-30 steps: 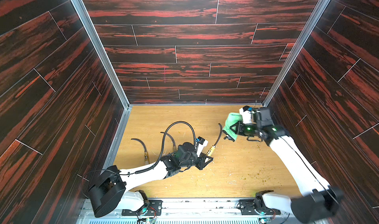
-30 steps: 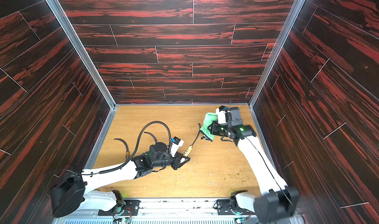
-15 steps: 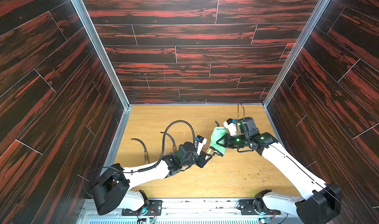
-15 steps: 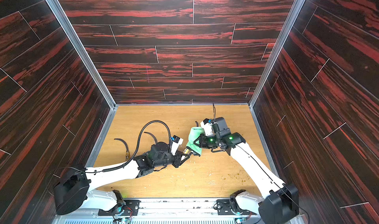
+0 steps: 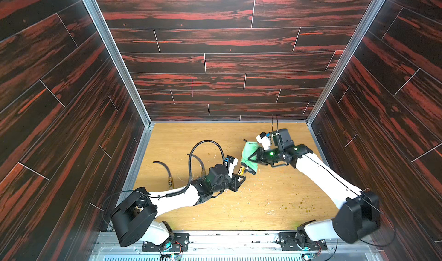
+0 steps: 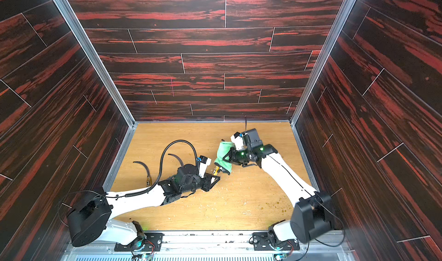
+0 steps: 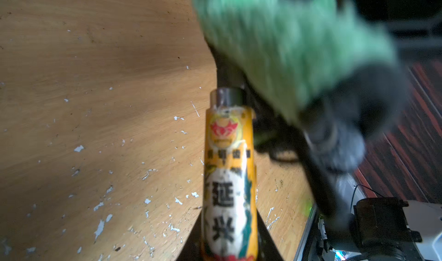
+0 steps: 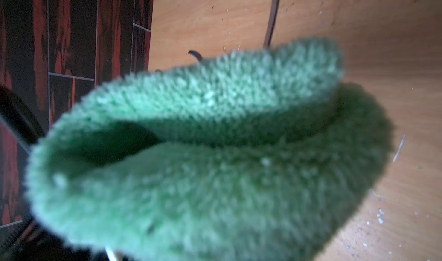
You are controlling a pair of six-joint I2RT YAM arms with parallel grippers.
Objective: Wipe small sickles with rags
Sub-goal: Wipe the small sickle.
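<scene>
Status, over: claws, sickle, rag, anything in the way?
Left claw shut on sickle handle. Right claw shut on rag, rag covering its blade. Two other sickles on table, beside left arm.

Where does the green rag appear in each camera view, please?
Top view: the green rag is slightly right of centre, below the middle.
Top view: the rag is at centre width, below the middle.
Left wrist: the rag is blurred, in the upper right.
Right wrist: the rag fills most of the picture.
Shared landmark: the yellow-labelled sickle handle beside the rag in both top views and the left wrist view; absent from the right wrist view.
</scene>
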